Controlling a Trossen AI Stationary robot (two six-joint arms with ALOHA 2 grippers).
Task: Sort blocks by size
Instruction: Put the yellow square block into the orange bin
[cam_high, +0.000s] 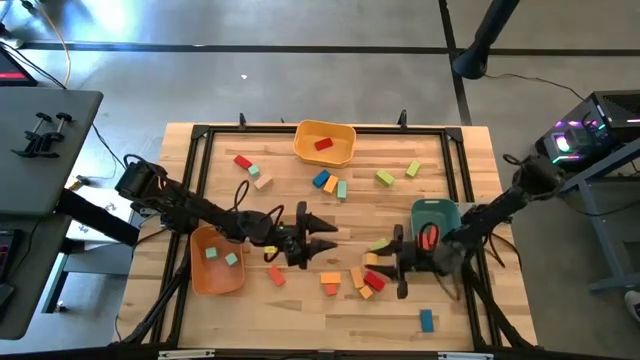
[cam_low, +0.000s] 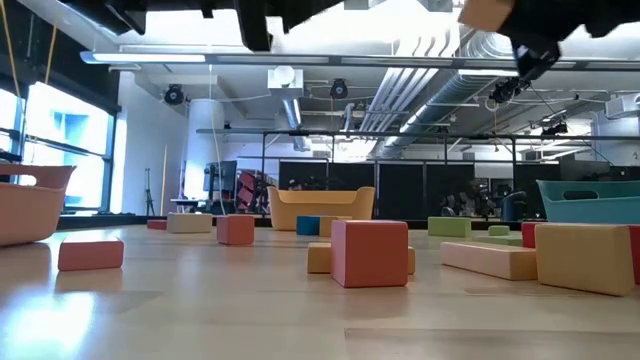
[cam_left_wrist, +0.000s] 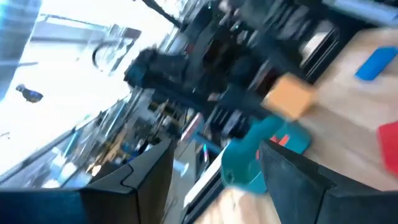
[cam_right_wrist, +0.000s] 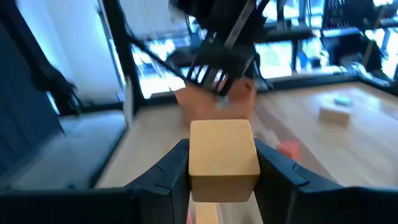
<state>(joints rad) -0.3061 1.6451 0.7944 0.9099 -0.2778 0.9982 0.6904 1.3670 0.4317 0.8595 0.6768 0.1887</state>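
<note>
Above table (cam_high: 300, 300), upright tan block (cam_right_wrist: 224, 152)

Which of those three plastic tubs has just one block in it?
The yellow bin at the table's far edge: a single red block lies inside. The orange bin holds two greenish blocks, and the teal bin is partly hidden by the right arm.

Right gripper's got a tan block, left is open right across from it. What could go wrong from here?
1. The right gripper pinches the tan wooden cube low down; a jolt might tip it out.
2. The open left gripper faces it closely over the table's middle, so the arms may clash.
3. Loose wooden blocks lie clustered below; a drop could scatter them, away from the teal plastic bin.
</note>
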